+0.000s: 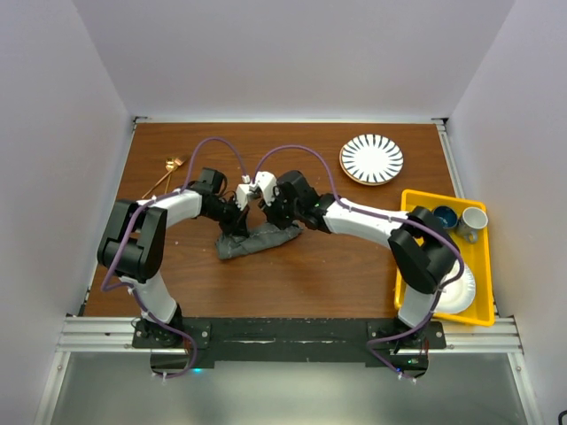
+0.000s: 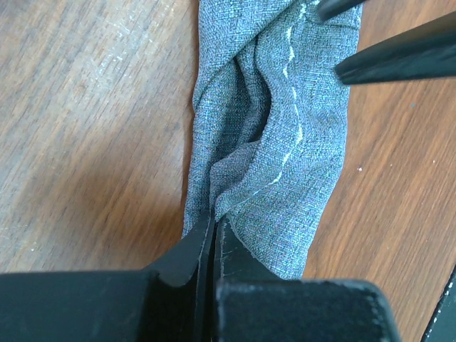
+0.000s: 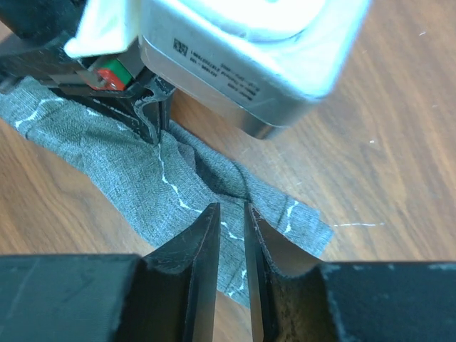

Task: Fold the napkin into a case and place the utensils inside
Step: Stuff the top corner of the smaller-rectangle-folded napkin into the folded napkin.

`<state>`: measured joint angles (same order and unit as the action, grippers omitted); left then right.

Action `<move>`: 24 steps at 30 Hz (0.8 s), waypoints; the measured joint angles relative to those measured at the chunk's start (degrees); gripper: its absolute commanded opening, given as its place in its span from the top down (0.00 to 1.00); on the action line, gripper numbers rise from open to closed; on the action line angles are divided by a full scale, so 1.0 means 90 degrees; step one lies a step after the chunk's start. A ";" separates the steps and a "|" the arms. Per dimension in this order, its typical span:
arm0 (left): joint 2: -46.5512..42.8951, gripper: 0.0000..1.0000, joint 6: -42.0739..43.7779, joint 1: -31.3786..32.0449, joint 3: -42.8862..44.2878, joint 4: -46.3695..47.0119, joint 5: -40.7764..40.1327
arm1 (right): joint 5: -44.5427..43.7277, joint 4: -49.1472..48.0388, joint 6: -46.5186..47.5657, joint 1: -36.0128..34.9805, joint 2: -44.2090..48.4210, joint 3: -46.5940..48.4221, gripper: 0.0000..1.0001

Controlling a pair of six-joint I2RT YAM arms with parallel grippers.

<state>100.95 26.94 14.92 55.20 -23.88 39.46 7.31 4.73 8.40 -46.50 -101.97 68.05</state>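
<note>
The napkin [image 1: 259, 241] is laid on the brown table [image 1: 354, 274], near the middle and a little to the left. It is folded into a long thin strip. In the top view, its long way is run from the lower left up to the upper right. It is made of dark grey cloth, and a thin line of light stitches is seen along it. The strip is not flat: it is bunched and wrinkled, with soft folds down the middle. Both arms are bent in over it. The left gripper [image 2: 214, 231] is closed tight, and a fold at one end of the napkin is pinched between its black fingers [image 2: 182, 260]. The right gripper [image 3: 231, 214] is held at the other end, with its tips above the cloth. Only a thin gap is left between its fingers [image 3: 203, 249], and no cloth is held there. The two gold utensils [image 1: 166, 173] are laid close together, near the far left corner.
</note>
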 measured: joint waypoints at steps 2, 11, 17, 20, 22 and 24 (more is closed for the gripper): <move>0.0000 1.00 0.0027 0.0000 0.0000 -0.0007 0.0007 | 0.0046 0.0010 0.0000 -0.0002 -0.0102 0.0019 0.77; 0.0039 1.00 -0.0058 -0.0083 0.0007 -0.0092 0.0087 | 0.0083 -0.0228 0.0027 -0.0078 -0.0818 0.0177 0.76; 0.0039 0.98 -0.0007 -0.0194 0.0012 -0.0284 0.0192 | -0.0289 -0.0481 -0.0146 -0.0080 -0.1197 0.0476 0.77; 0.0039 0.99 0.0019 -0.0345 0.0010 -0.0544 0.0338 | -0.0415 -0.0476 -0.0223 -0.0083 -0.1212 0.0452 0.75; 0.0049 1.00 0.0027 -0.0427 0.0010 -0.0704 0.0415 | -0.0481 -0.0495 -0.0328 -0.0087 -0.1197 0.0389 0.75; 0.0068 1.00 0.0024 -0.0471 0.0010 -0.0777 0.0447 | -0.0522 -0.0474 -0.0413 -0.0080 -0.1158 0.0284 0.73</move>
<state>101.56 27.16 10.68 55.29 -30.87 43.48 2.61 0.47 4.69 -47.22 -112.40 70.61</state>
